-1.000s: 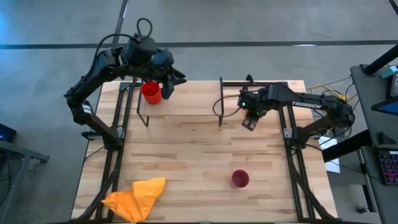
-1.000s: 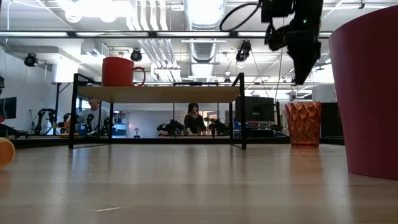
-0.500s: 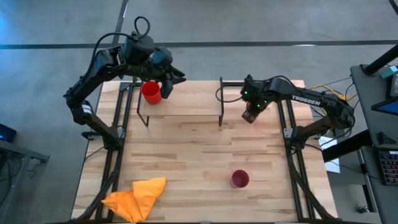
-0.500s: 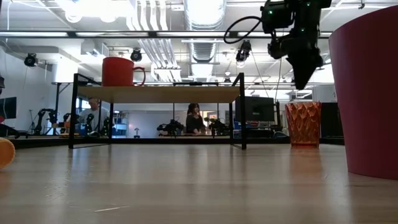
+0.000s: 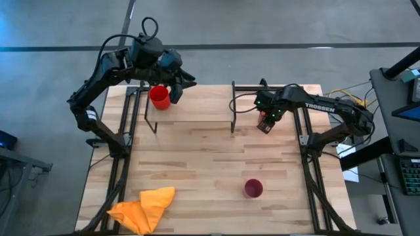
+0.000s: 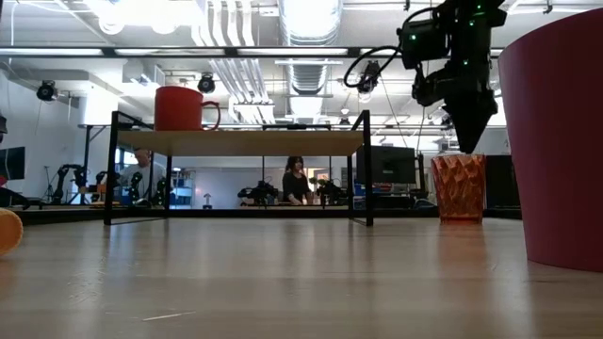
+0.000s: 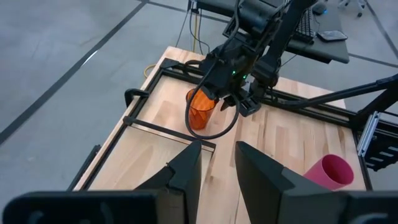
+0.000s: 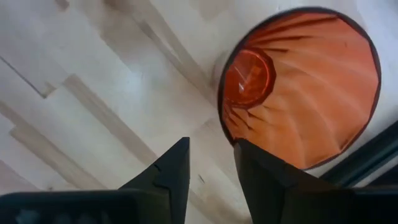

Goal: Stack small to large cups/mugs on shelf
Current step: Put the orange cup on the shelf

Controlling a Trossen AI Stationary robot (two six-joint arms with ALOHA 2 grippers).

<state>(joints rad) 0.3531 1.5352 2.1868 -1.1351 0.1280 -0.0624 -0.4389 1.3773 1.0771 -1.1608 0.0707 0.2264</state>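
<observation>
A red mug stands upright on the left end of the shelf's wooden top; it also shows in the low view. My left gripper hovers just right of the mug, open and empty. An orange patterned cup stands upright on the table right of the shelf. My right gripper is open, points down and hangs just above the cup's rim; it hides the cup in the high view. A magenta tumbler stands upright nearer the front edge.
A crumpled orange-yellow cloth lies at the table's near left corner. The shelf's black legs stand close to the left of the orange cup. People and equipment show in the room beyond the table.
My right gripper has come down toward the orange cup and shifted a little toward the table's right edge, its fingers now just above the cup's rim.
</observation>
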